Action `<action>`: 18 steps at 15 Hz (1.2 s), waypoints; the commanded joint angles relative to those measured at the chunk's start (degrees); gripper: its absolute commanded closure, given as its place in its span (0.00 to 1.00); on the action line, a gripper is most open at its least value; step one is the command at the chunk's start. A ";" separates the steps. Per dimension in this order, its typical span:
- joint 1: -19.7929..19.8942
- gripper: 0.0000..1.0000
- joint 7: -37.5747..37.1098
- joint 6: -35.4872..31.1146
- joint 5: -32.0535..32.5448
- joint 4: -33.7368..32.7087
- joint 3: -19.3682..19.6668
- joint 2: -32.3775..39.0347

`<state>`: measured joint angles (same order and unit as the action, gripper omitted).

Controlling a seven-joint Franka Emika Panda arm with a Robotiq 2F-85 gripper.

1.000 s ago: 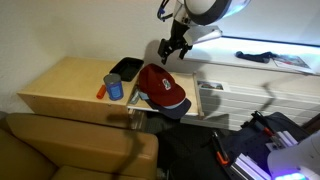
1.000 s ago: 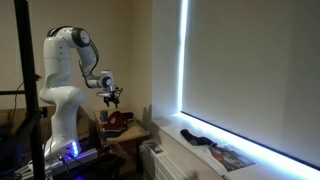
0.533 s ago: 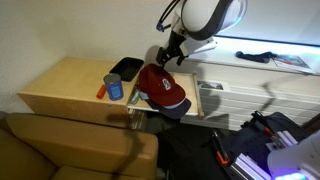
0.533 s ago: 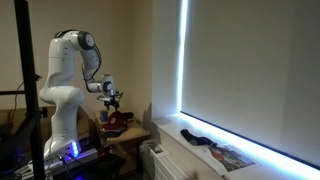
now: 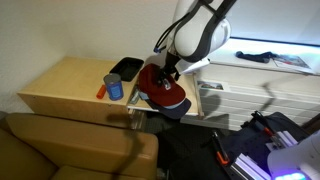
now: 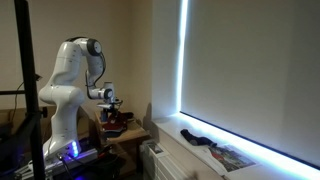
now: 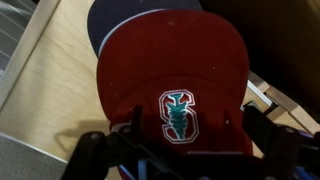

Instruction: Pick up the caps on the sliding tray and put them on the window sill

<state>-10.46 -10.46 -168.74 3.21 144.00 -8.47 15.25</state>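
Pale wood desk (image 5: 60, 85) beside a long white window sill (image 5: 272, 69). Soft maroon cap (image 7: 175, 70) over navy cap (image 7: 110, 20) on flat sliding tray (image 7: 52, 85); wide-spread claw (image 7: 180, 160) just above.

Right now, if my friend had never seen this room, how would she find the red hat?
Look at the light wooden desk; a thin sliding tray sticks out of its end. The red cap lies there on top of a dark navy cap. It is the red one with a white and green emblem on the front.

Likely home room: brown sofa (image 5: 70, 145), wooden desk (image 5: 65, 85), window blind (image 6: 250, 70).
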 commanded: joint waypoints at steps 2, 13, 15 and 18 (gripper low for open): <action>-1.75 0.00 0.74 -0.28 -0.15 -1.23 1.67 1.74; -15.17 0.00 -3.67 -16.53 14.89 -5.34 16.67 14.18; -16.33 0.00 -3.40 -17.46 14.25 -6.81 17.14 16.05; -13.71 0.00 -3.28 -12.68 13.45 -8.33 15.21 18.87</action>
<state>-25.75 -13.64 -184.17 17.25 138.09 7.71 29.85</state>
